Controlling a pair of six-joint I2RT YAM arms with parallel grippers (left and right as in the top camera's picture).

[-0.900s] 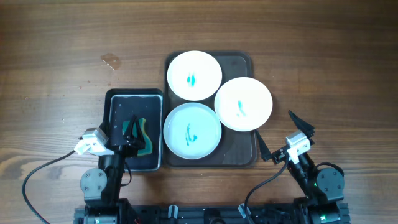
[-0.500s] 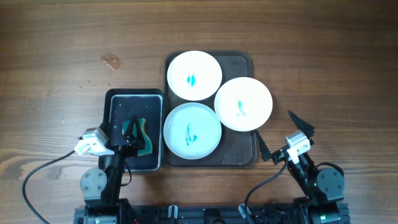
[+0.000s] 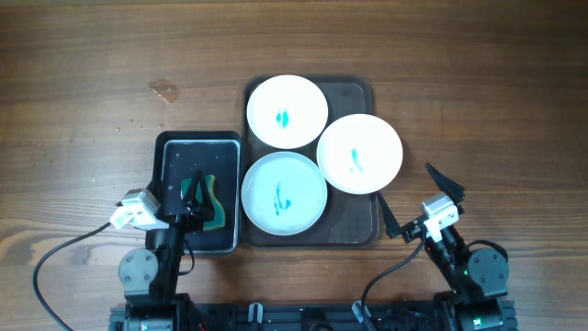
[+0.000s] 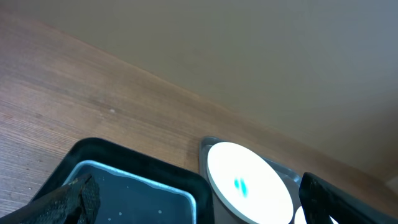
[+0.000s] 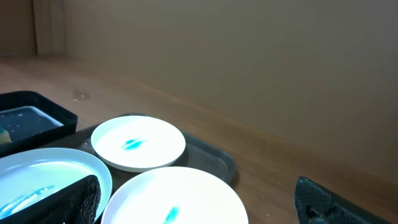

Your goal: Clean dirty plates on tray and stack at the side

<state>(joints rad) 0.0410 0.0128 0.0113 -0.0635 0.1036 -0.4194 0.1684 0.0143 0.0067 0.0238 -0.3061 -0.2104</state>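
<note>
Three white plates, each with a teal smear, lie on the dark tray (image 3: 354, 216): a far plate (image 3: 287, 112), a right plate (image 3: 359, 153) overhanging the tray's right rim, and a near plate (image 3: 284, 192). My left gripper (image 3: 180, 198) is open and empty over the black water tray (image 3: 175, 147). In the left wrist view the left gripper (image 4: 199, 202) faces the far plate (image 4: 245, 180). My right gripper (image 3: 415, 200) is open and empty just off the tray's near right corner. In the right wrist view the right gripper (image 5: 202, 205) spans the right plate (image 5: 180, 193), with the far plate (image 5: 138, 142) and near plate (image 5: 37, 174) beyond.
The water tray holds water and a green-yellow sponge (image 3: 211, 200), and stands against the plate tray's left side. A small stain (image 3: 163, 89) marks the wooden table at the far left. Bare wood lies to the right of the tray (image 5: 214, 158).
</note>
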